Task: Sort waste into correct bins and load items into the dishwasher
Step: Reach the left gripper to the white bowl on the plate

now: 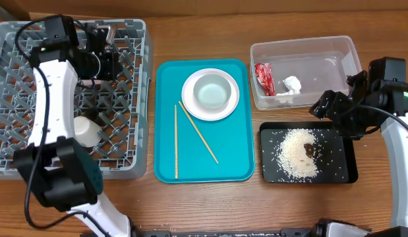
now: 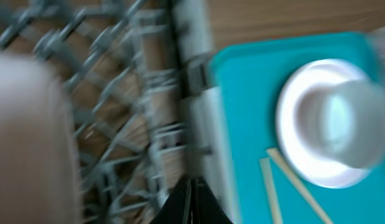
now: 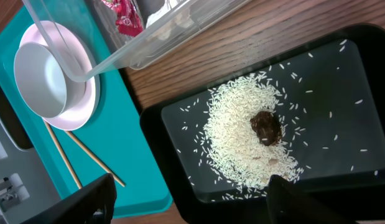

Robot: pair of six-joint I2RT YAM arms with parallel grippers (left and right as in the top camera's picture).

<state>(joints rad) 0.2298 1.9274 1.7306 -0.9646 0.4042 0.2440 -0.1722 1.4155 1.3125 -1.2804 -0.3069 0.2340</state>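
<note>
Large square grey plastic dish rack (image 1: 124,141) w/ lattice floor sits at left edge of tabletop, reaching the far-left corner. Inside it: small white cup (image 1: 89,131), partly hidden by the left arm. Left gripper (image 1: 106,58) is over the rack's far side. Left wrist view is badly blurred, but the fingers look pressed together w/ nothing between. A pale blurry mass at left of that view, can't tell what it is.

Teal rectangular serving tray (image 1: 230,151) is mid-table, just right of the rack. On its far part is a large white round plate (image 1: 187,99) w/ grey-green bowl (image 1: 211,92) sitting upright in it. Two thin wooden chopsticks (image 1: 176,141) lie loose on the tray nearer the front edge, one straight, one diagonal, tips close together by the plate.

Clear rectangular plastic tub (image 1: 322,66) is toward the far-right corner. It holds a crumpled red snack wrapper (image 1: 264,78) and small crumpled white tissue (image 1: 292,84), both at its left end.

Shallow black rectangular tray (image 1: 339,161) is near the right edge, in front of the tub. It holds a pile of loose white rice (image 1: 297,155), w/ brown food lump (image 1: 310,148) on the pile and stray grains scattered round.

Right gripper (image 1: 330,105) hangs above the gap between tub and black tray, fingers spread wide apart, holding nothing.

Surface is a brown wood-grain tabletop (image 1: 190,210).
</note>
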